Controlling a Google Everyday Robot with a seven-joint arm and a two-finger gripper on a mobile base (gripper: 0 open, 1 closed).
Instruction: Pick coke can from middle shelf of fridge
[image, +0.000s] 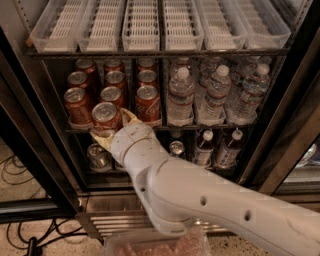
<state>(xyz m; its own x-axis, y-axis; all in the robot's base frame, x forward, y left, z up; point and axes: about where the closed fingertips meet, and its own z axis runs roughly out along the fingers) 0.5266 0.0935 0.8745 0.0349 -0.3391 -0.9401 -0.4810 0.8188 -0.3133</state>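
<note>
Dark and wide, the fridge (35, 145) is seen with its door open. A big white arm (215, 200) is stretched up to the left end of the middle shelf (175, 128). Above that shelf, white trays (145, 25) are lined up. On its right half, water bottles (215, 95) are stood. At its left front edge, the gripper (113, 125) is pinched around the coke can (106, 114), in front of other red cans (147, 102). The grab looks done. Next, the can should be pulled straight back, slowly, so no neighbours are knocked.
</note>
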